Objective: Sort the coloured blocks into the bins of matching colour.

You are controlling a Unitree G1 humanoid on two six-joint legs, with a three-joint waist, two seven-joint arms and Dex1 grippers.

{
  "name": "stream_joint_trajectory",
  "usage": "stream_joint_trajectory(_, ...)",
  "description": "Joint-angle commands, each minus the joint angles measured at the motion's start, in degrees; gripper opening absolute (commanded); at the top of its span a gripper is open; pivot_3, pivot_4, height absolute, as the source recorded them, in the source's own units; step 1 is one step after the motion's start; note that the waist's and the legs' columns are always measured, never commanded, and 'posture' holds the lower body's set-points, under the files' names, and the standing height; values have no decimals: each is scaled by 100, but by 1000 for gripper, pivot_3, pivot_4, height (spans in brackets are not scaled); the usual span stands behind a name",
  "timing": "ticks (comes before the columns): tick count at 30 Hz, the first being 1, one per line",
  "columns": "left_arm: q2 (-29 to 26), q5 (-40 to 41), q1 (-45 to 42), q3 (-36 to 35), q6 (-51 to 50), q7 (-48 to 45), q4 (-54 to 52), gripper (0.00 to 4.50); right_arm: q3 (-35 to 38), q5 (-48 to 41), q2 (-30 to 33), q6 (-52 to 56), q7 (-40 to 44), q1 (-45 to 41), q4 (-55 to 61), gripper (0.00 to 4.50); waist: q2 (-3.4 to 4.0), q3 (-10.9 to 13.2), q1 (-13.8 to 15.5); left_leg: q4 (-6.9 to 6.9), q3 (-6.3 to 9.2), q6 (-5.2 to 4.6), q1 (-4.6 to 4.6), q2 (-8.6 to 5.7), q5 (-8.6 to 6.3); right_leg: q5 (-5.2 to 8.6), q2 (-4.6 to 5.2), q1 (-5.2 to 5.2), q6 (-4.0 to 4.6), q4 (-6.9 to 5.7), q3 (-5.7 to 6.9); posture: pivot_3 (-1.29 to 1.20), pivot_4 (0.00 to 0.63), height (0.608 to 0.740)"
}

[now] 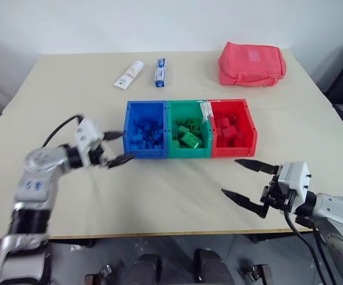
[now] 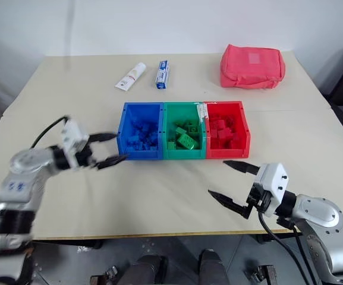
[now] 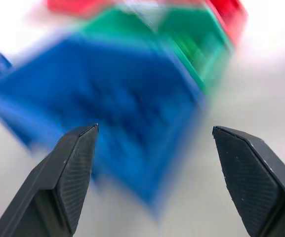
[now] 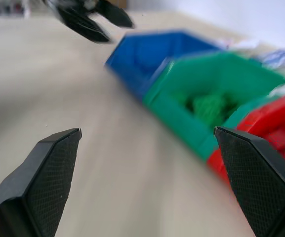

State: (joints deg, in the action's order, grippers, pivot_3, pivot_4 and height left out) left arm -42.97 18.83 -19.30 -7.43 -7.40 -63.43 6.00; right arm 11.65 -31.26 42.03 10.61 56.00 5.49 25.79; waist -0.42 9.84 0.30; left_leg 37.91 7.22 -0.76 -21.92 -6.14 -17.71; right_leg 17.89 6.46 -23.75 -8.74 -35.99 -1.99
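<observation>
Three joined bins stand in a row mid-table: blue [image 1: 142, 154], green [image 1: 189, 153], red [image 1: 233, 151]. Blue blocks [image 1: 145, 132] lie in the blue bin, green blocks [image 1: 189, 136] in the green one and red blocks [image 1: 227, 130] in the red one. My left gripper [image 1: 124, 146] is open just left of the blue bin's near corner, with nothing between its fingers. In the left wrist view the blue bin [image 3: 107, 89] lies ahead of that gripper [image 3: 154, 128]. My right gripper [image 1: 230, 176] is open and empty over the table, in front of the red bin.
At the back of the table lie a white toothpaste tube [image 1: 128, 75], a blue-and-white box [image 1: 160, 72] and a pink-red fabric pouch [image 1: 251, 64]. The table's front edge [image 1: 159, 234] runs just below my right gripper.
</observation>
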Motion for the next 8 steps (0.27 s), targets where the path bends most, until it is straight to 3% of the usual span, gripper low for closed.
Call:
stream_joint_trajectory(1,-291,213,465,-275,368,-503,-315,3932,72,69,173,-315,414,-75,-151,4500,1,0,26,1,1,-1,0,-1,0,0,0,4,0,1,1,0,150,740)
stream_joint_trajectory(8,-5,53,952,-317,689,39,-620,3932,-29,276,302,-606,860,-319,-704,4500,1,1,133,6,5,-9,6,-7,-3,-1,4,16,-1,4,6,0,150,740)
